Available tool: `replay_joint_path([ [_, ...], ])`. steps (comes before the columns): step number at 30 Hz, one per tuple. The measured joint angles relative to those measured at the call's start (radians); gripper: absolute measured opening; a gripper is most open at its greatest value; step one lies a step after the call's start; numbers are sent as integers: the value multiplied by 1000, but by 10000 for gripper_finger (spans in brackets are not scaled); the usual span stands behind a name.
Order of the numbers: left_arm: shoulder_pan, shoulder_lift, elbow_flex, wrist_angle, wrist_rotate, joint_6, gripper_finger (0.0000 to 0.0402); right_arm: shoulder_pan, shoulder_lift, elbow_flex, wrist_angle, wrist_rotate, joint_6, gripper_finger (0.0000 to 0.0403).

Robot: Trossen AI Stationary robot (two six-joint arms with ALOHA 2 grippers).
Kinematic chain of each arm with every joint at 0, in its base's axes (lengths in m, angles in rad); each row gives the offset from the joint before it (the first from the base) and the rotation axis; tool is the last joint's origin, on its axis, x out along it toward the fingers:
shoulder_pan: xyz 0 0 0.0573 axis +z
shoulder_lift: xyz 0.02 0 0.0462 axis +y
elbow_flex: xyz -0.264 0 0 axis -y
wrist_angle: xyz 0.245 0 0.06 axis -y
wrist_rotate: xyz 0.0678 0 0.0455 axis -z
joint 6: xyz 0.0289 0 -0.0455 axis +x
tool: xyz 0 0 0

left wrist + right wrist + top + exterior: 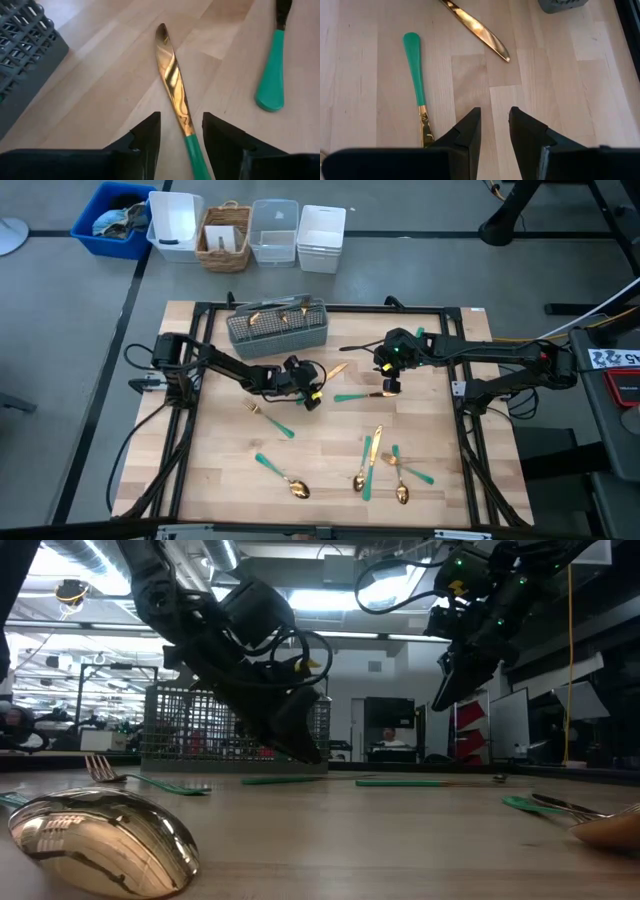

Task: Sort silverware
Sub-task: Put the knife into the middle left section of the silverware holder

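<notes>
Left end effector (181,137) straddles a knife (172,80) mid-bench, fingers parted, not clamped; next it must close. Right end effector (494,131) hovers empty, fingers apart.

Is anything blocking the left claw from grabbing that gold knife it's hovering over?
Nothing visible does. In the left wrist view the knife lies on bare table with its handle running between the left gripper's open fingers. The grey caddy sits off to one side, and another teal handle lies apart on the other.
</notes>
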Motion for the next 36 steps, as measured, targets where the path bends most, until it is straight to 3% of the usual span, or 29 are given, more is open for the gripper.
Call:
replay_joint_path([
  [12,-7,55,2,31,5,-15,137,0,0,0,2,0,0,101],
  [24,0,54,5,-54,-24,8,135,0,0,0,4,0,0,101],
  [28,0,51,7,-97,-27,11,113,0,0,0,4,0,0,101],
  [36,0,51,5,-110,-18,0,32,0,0,0,4,0,0,101],
])
